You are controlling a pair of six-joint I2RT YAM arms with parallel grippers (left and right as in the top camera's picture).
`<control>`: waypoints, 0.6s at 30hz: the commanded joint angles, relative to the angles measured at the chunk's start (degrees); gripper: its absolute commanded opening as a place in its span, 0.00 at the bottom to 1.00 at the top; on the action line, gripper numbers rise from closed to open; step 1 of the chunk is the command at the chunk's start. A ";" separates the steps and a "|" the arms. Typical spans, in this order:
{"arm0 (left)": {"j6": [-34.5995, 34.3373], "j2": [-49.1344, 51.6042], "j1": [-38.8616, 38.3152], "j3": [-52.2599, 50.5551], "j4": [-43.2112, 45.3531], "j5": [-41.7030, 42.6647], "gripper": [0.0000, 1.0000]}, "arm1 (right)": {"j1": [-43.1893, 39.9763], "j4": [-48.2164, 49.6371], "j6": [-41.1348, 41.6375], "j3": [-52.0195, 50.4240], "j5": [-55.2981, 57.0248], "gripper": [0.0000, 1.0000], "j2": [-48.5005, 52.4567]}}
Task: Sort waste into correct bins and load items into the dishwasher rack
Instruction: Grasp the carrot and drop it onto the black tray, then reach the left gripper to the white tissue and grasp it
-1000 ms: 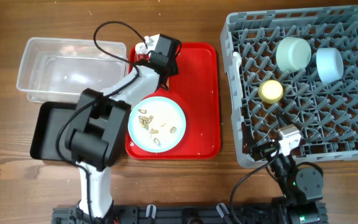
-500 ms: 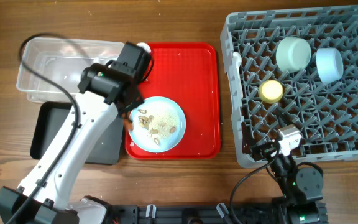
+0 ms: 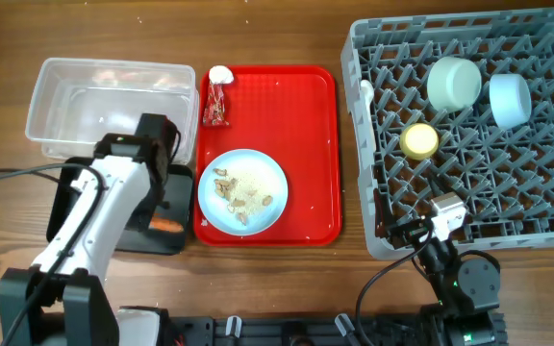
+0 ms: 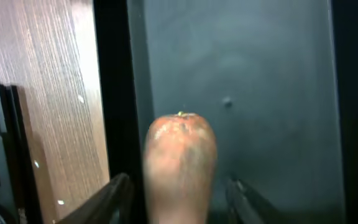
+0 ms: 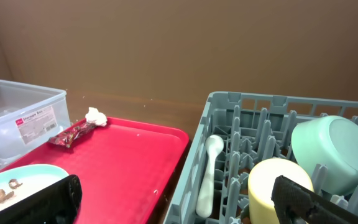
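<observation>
My left gripper hangs over the black bin, fingers open. An orange food piece is at my left fingertips, above the bin's front right corner; in the left wrist view it sits between my spread fingers with gaps on both sides. The red tray holds a light blue plate with food scraps, a snack wrapper and a white tissue wad. My right gripper rests open and empty at the front of the grey dishwasher rack; in its own view the jaws are wide apart.
A clear plastic bin stands behind the black bin. The rack holds a green bowl, a blue cup, a yellow cup and a white spoon.
My left arm swung from the tray's back left corner, past the plate, to the black bin with the orange piece. The piece is now being let go above the bin. The wrapper and tissue are uncovered.
</observation>
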 commanded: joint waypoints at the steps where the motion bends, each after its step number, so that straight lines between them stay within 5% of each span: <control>1: 8.13 -1.20 0.98 6.88 -0.72 1.51 0.54 | 0.13 0.31 0.76 -0.57 0.98 1.00 -0.55; 5: 20.37 -1.29 -1.25 18.08 1.09 9.75 0.59 | 0.13 0.31 0.76 -0.57 0.98 1.00 -0.55; 9: 47.17 -1.27 -7.82 21.51 17.42 19.43 0.75 | 0.13 0.28 0.76 -0.57 1.01 1.00 -0.55; 12: 61.37 1.60 -13.73 21.51 28.39 18.84 0.81 | 0.13 0.28 0.74 -0.57 0.98 1.00 -0.55; 18: 62.97 16.74 -14.84 21.51 42.12 10.97 0.80 | 0.13 0.31 0.74 -0.57 0.98 1.00 -0.55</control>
